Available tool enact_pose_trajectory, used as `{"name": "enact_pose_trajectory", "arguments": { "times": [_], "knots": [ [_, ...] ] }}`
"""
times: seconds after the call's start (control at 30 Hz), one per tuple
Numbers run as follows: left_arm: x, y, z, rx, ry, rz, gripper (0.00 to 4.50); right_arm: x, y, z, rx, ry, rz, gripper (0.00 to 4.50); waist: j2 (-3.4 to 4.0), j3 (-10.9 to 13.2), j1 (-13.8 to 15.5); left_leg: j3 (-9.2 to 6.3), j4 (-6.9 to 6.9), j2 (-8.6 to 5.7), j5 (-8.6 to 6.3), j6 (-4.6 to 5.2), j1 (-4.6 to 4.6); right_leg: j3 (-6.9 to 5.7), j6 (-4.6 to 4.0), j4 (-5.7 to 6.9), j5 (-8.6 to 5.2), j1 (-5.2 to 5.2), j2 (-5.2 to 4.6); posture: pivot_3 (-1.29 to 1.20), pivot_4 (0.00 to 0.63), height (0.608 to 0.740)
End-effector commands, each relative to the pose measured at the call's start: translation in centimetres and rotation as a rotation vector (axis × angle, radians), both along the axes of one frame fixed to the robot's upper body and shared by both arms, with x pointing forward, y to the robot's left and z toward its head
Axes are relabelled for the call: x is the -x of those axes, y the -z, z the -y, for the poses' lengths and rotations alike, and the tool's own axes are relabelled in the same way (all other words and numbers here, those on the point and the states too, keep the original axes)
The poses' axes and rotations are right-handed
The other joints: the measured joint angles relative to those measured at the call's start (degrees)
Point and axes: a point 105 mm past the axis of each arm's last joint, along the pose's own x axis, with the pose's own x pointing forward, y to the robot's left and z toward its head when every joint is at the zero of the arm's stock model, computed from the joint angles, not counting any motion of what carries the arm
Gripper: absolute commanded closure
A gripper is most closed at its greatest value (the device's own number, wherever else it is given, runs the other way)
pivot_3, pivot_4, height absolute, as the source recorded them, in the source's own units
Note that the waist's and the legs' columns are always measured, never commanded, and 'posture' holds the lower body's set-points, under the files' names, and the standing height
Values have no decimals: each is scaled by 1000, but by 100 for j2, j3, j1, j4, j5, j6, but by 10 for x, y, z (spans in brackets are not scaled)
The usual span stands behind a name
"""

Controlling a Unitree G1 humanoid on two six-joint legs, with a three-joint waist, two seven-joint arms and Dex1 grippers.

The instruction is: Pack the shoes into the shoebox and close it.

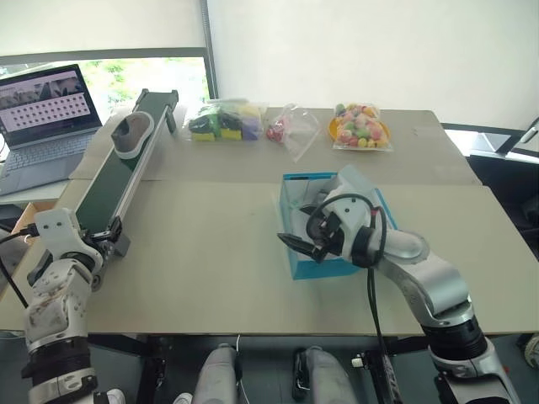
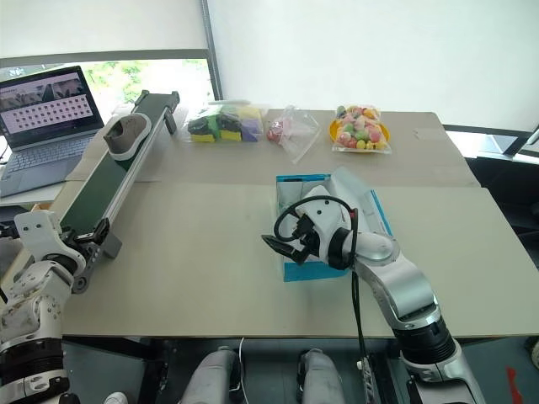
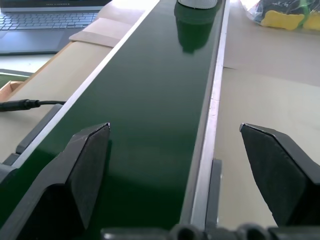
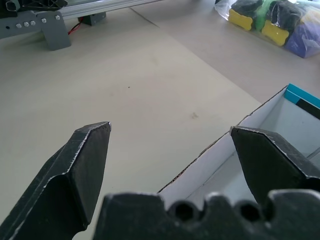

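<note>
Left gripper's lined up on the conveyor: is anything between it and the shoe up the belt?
Nothing visible. The open left gripper sits at the conveyor's near end, and the green belt runs bare up to the shoe at its far end.

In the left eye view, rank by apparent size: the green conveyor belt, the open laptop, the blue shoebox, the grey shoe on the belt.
1. Long green conveyor belt
2. Open grey laptop
3. Bright blue cardboard shoebox, partly hidden by the right arm, so its rank against the laptop is unsure
4. Small grey-taupe shoe
</note>
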Motion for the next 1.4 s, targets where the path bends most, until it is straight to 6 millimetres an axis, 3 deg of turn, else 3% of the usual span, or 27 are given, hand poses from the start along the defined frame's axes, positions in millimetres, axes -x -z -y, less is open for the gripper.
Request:
{"name": "enact_pose_trajectory", "arguments": {
  "times": [0.03, 0.47, 0.97, 1.17, 1.2, 1.33, 1.4],
  "knots": [
    [1, -7, -10, -14, -28, 11, 45, 10, -17, -4, -21, -62, 47, 0, 0, 0, 0, 0, 0, 0, 0, 0, 0, 0, 0, 0, 0, 0, 0, 0, 150, 681],
    [2, -2, -16, 15, -49, -3, 45, 24, -18, -7, -32, -157, 33, 0, 0, 0, 2, -3, 0, 1, 0, 0, 4, 0, 0, 3, 0, 1, -1, 0, 150, 681],
    [5, -3, -24, 20, -74, -9, 45, 25, -22, -10, -49, -168, 39, 0, -1, 0, 10, -3, 1, 0, 0, 0, 4, -1, -1, 4, 0, 2, -1, 0, 150, 681],
    [0, -2, -14, 55, -30, -22, 45, 24, -29, -11, -60, -168, 56, 0, 0, -1, 26, -4, 0, 0, 0, 0, 7, -1, -1, 7, 0, 3, -2, 0, 150, 681],
    [-2, -4, -10, 65, -15, -14, 573, 23, -31, -11, -63, -168, 61, 0, 0, -1, 30, -4, 0, 0, 0, -1, 7, -1, -1, 7, 0, 3, -2, 0, 150, 681],
    [-11, -14, 4, 157, 10, 35, 1809, 22, -40, -11, -73, -168, 85, 0, -1, -1, 103, -7, 1, -2, 0, -1, 7, -2, -1, 7, 0, 6, -4, 0, 150, 681],
    [-15, -20, 6, 185, 10, 62, 2031, 20, -46, -11, -87, -162, 96, 0, -1, -1, 153, -9, 2, -4, 0, -1, 6, -2, -1, 7, 0, 6, -4, 0, 150, 681]
  ]
}}
